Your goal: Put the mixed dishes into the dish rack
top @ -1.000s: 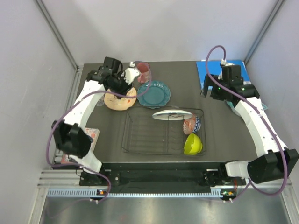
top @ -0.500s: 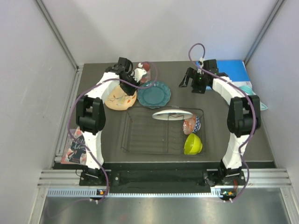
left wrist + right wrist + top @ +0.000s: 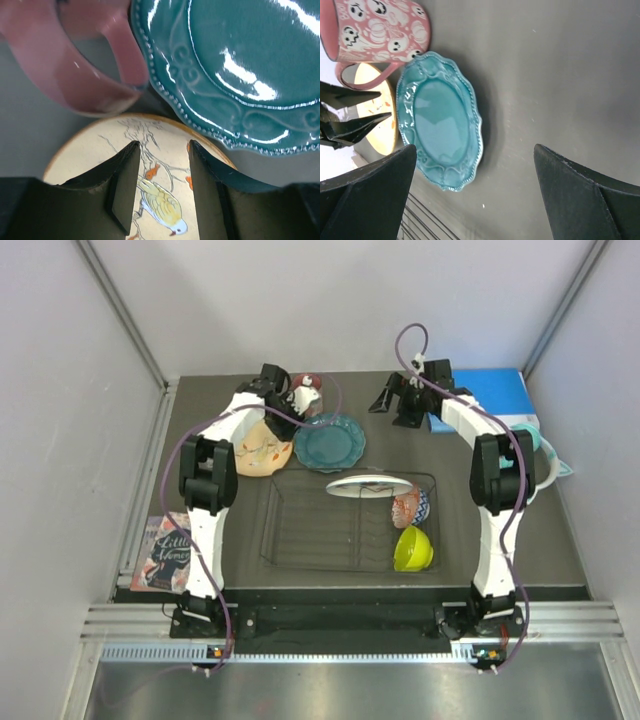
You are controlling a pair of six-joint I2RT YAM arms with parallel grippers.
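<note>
My left gripper [image 3: 284, 416] [image 3: 164, 147] is open and empty, its tips just above the cream-yellow floral plate [image 3: 252, 448] [image 3: 100, 150]. The pink-red mug [image 3: 307, 394] [image 3: 65, 75] stands just beyond it, and the teal scalloped plate [image 3: 328, 440] [image 3: 240, 65] lies to the right. My right gripper [image 3: 388, 402] [image 3: 475, 150] is wide open and empty over bare table right of the teal plate [image 3: 442, 122]. The dish rack [image 3: 300, 530] holds the white plate [image 3: 368, 485], the pink patterned bowl [image 3: 408, 507] and the lime-green bowl [image 3: 413, 548]. I do not see the clear glass.
A blue binder [image 3: 492, 395] lies at the back right, with teal headphones [image 3: 543, 458] by the right wall. A book [image 3: 165, 552] lies at the front left edge. The right wrist view also shows the mug [image 3: 380, 30] and rack wires [image 3: 422, 225].
The left gripper moved right along the cream plate toward the mug. The right arm swung left from the blue binder to the back middle of the table.
</note>
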